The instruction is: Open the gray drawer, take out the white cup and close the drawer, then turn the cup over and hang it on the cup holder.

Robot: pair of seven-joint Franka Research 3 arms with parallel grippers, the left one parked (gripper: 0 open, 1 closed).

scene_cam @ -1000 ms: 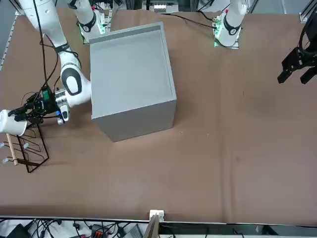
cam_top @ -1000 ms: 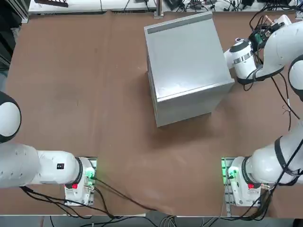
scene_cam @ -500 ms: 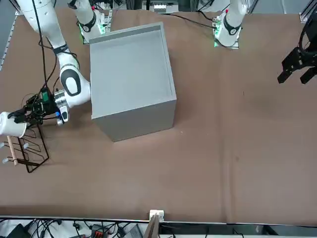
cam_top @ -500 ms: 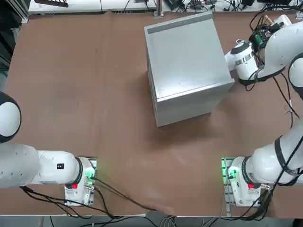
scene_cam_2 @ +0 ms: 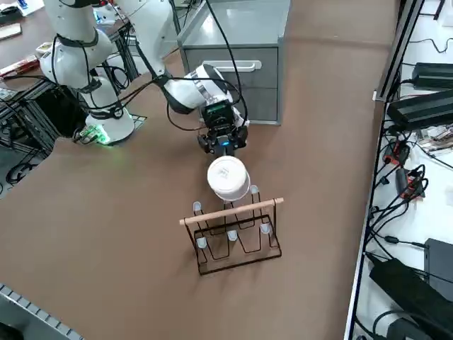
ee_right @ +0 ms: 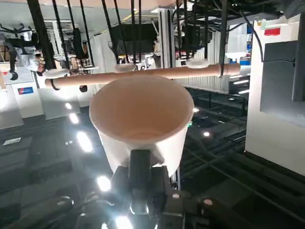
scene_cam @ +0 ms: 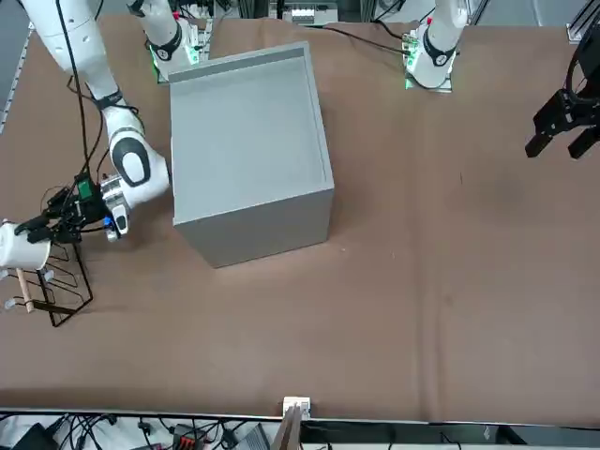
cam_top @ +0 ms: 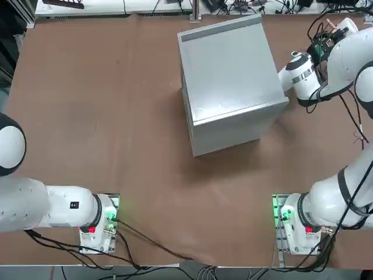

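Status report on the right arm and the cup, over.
Right pincer clamped on white cup. Cup held beside cup holder, not hung yet. Gray drawer shut.

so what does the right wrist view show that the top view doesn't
Only the right wrist view shows the open inside of the white cup, with the right gripper holding it. Only the top view shows the gray cabinet and both arms' bases. Both show the wooden part of the cup holder, though the top view catches just a bit of it.
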